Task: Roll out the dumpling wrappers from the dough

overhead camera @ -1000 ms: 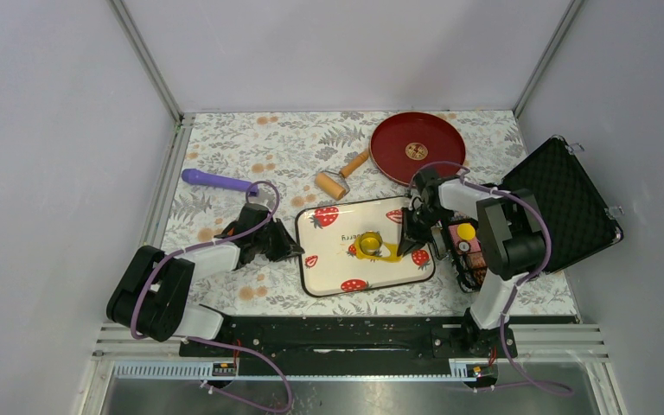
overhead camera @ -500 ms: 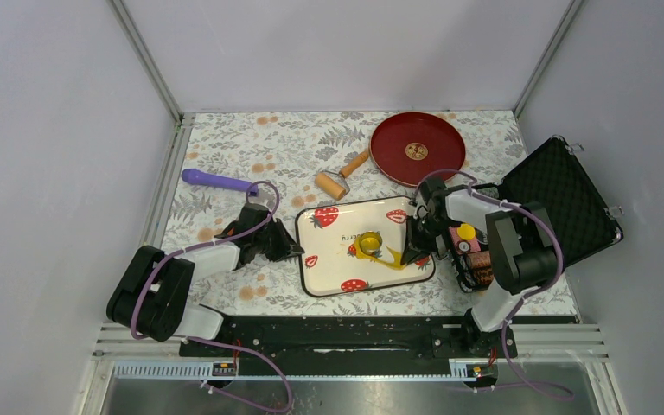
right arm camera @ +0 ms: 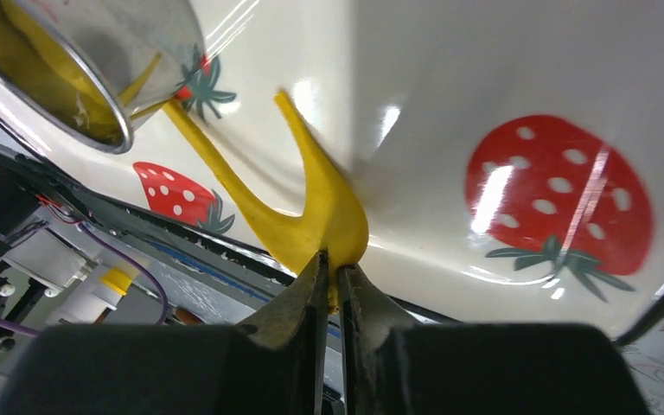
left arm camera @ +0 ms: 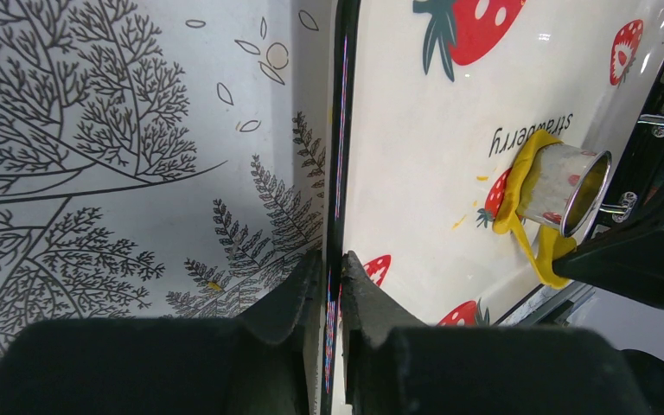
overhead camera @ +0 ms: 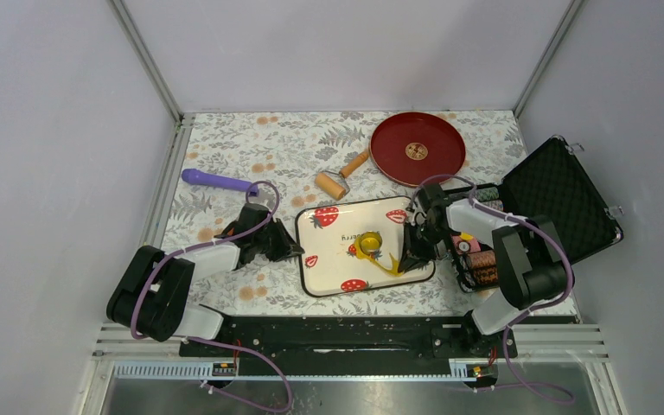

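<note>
The cream strawberry tray [overhead camera: 337, 259] lies in the middle of the table. My left gripper [overhead camera: 292, 251] is shut on the tray's dark left rim [left arm camera: 339, 173], one finger on each side. A metal ring cutter [overhead camera: 369, 241] stands upright on the tray, with the yellow dough [overhead camera: 386, 260] clinging round and inside it. My right gripper [right arm camera: 332, 259] is shut on the edge of that dough [right arm camera: 324, 207], which is lifted off the tray [right arm camera: 484, 69] near its front edge. Thin strips stretch back to the cutter [right arm camera: 95, 60]. No separate dumpling wrappers are in view.
A red plate [overhead camera: 418, 148] sits at the back right, with a wooden-handled roller [overhead camera: 339, 177] beside it. A purple rolling pin [overhead camera: 216, 181] lies at the left. An open black case [overhead camera: 562, 203] and a box of poker chips [overhead camera: 471, 255] stand close to the right arm.
My right gripper has drawn toward the tray's front edge with the dough edge in it, peeling and stretching the dough away from the cutter. The left gripper has stayed on the rim.
</note>
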Robot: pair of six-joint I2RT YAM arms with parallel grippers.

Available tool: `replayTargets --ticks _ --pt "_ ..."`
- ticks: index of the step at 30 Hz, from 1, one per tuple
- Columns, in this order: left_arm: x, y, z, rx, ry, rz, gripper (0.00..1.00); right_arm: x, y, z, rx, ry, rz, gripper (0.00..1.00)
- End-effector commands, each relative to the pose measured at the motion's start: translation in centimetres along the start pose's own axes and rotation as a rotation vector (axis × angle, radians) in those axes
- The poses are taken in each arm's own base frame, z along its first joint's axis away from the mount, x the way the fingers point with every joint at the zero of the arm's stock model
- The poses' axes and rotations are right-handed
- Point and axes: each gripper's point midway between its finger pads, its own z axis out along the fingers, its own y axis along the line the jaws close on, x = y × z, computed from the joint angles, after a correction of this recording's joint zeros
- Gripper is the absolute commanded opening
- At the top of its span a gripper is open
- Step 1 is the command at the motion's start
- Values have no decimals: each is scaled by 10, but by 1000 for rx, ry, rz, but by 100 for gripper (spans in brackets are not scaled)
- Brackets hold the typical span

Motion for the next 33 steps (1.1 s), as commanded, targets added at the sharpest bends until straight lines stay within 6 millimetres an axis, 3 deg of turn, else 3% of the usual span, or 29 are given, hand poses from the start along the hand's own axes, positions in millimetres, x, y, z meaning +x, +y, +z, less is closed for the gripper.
replayTargets --ticks 1,11,22,26,33 --pt "26 51 2 -186 49 -24 0 8 19 -4 -17 -5 -48 16" --pt "26 52 2 -185 49 -24 0 7 65 -16 -36 -40 -128 17" --pt "25 51 2 -181 47 -24 0 -5 137 -32 -80 -62 -243 17" --pt "27 52 2 -182 50 -24 0 -12 158 -35 -81 -67 -278 18" --pt "26 51 2 -179 49 -24 0 -36 178 -34 -61 -75 -313 19"
